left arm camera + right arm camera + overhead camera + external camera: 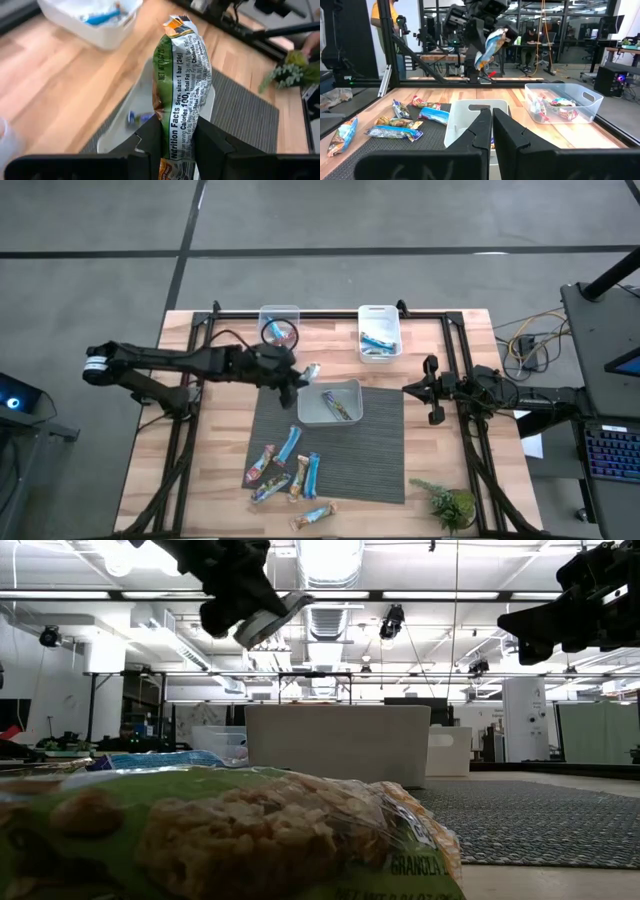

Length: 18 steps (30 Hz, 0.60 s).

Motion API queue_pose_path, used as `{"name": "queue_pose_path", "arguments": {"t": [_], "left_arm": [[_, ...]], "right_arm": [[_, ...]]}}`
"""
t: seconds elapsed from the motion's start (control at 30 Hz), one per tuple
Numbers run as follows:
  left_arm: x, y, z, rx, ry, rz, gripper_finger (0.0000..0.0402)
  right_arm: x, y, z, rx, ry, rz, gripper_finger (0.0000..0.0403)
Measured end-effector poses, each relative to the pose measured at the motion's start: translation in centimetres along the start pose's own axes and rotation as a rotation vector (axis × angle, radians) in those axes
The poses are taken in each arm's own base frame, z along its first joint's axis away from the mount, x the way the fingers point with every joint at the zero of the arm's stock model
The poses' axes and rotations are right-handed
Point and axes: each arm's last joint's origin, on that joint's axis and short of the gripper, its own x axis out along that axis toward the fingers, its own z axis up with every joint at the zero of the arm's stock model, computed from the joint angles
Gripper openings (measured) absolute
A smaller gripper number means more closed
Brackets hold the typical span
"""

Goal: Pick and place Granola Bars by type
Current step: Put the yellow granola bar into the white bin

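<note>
My left gripper (300,377) is shut on a granola bar (182,85) in a green, orange and white wrapper, high over the far-left rim of a white tub (303,415) on the grey mat (380,450). That tub holds one multicoloured bar (340,406). Several loose bars (285,470), blue and multicoloured, lie flat on the mat's near-left part. My right gripper (432,392) waits shut at the table's right side, level, touching nothing. My left gripper pinches the bar's flat faces (179,142) between its two fingers, near one end of the wrapper. The fingers (212,145) come from the table's left, slanting down. The bar sticks out ahead along the fingers, lifted clear of the tub and table.
A clear tub (279,310) with red-wrapped bars and a white tub (379,311) with blue bars stand at the far edge. A small green plant (450,505) sits at the near right corner. Black frame rails (452,340) run along both sides of the table.
</note>
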Motion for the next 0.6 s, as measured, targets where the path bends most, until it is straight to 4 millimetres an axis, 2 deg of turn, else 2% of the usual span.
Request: {"name": "queue_pose_path", "arguments": {"t": [0.33, 0.6], "left_arm": [[-0.1, 0.5, 2.6, 0.153, -0.223, -0.03, 0.0078], [-0.1, 1.8, 3.7, 0.148, -0.295, 0.004, 0.0078]], "right_arm": [[0.0, 0.0, 0.0, 0.0, -0.001, 0.0, 0.0009], [0.0, 0.0, 0.0, 0.0, -0.001, 0.0, 0.0009]]}}
